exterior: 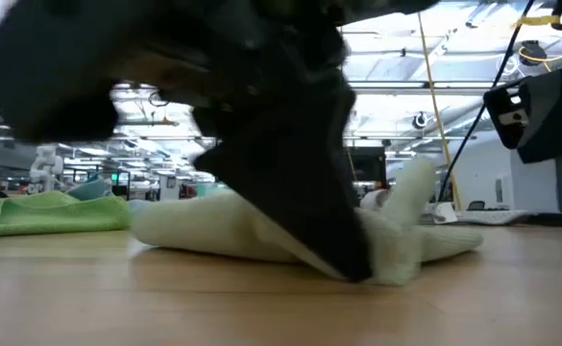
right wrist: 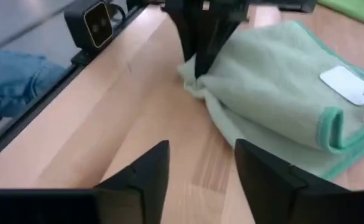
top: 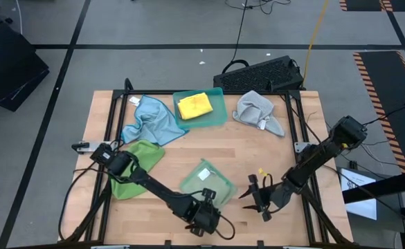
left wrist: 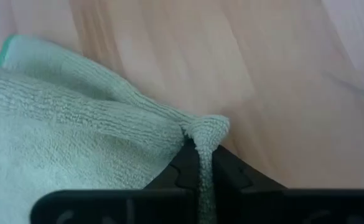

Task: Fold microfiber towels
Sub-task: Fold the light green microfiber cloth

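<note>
Pale green towel (top: 208,181) lies folded on the wooden table (top: 257,149), its corner pinched by the left gripper (top: 205,216). Right gripper (top: 252,196) hovers beside it, fingers spread and empty

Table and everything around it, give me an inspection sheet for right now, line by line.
Surface: wooden table, bare wood between the cloths.
Job's things: pale green towel near the front, partly folded; bright green towel at left; light blue towel; grey towel; yellow towel lying in the tray.
Clutter: teal tray at the back.
End effectors: left end effector shut on a corner of the pale green towel; right end effector open, just apart from that towel, holding nothing.
Cables: black cable and yellow cable on the floor behind the table.
Surroundings: black speckled case behind the back edge.
</note>
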`<state>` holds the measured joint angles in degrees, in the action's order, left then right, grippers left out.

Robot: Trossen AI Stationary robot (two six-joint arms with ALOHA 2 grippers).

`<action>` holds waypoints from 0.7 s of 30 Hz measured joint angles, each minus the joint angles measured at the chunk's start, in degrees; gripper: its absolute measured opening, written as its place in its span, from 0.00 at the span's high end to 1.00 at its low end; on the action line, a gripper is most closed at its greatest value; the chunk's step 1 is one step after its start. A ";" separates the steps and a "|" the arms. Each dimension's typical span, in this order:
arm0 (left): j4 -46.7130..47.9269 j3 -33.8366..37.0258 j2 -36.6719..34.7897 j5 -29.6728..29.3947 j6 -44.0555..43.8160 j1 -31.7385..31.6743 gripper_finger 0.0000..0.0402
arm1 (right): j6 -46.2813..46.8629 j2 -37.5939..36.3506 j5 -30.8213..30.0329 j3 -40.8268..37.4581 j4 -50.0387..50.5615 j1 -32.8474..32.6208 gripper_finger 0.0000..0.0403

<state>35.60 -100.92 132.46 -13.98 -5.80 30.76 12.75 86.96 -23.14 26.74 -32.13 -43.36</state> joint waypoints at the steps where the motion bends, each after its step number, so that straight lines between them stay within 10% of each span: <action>1: 0.30 0.02 -0.04 -0.06 -0.69 0.22 0.96 | -0.31 -0.02 -0.34 0.59 1.23 0.20 0.53; 21: -9.45 0.22 -4.11 -16.06 -6.73 3.97 0.49 | -9.62 -0.02 0.97 1.91 5.70 2.13 0.40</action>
<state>26.16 -100.71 128.35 -30.04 -12.54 34.73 3.12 86.94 -22.17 28.66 -26.43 -41.23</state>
